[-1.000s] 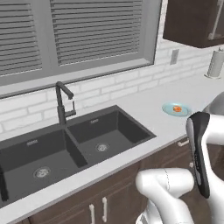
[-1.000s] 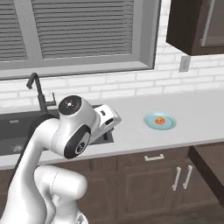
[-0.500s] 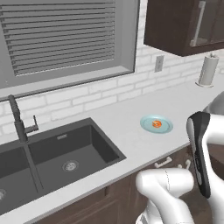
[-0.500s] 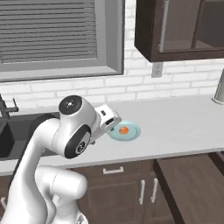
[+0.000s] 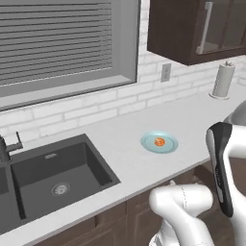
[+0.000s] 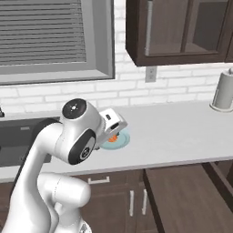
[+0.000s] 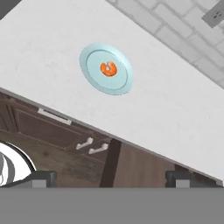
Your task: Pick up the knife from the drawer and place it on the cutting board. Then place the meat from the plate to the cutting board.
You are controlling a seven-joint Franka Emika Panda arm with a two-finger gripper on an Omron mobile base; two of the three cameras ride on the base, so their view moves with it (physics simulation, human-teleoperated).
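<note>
**Meat Sitting on Plate as Robot Arm Holds Above Kitchen Counter**

Pale grey countertop is running beneath a white brick wall and a slatted window in this simulated kitchen. At far left in the left base view, a dark double sink is lying sunk into the counter beside a black tap. Moving right, the teal-blue plate is resting flat on the open counter, well apart from the sink, and the small orange-red meat is sitting at its middle. Farther right, a wall socket is showing under a dark upper cabinet, and a paper towel roll is standing upright near the wall. From the hand view, the gripper is hanging above the counter's front edge with its two dark finger tips spread wide and nothing between them, while the plate and meat are lying on the counter beyond. Below, brown cabinet fronts with pale handles are lining the counter's base.
</note>
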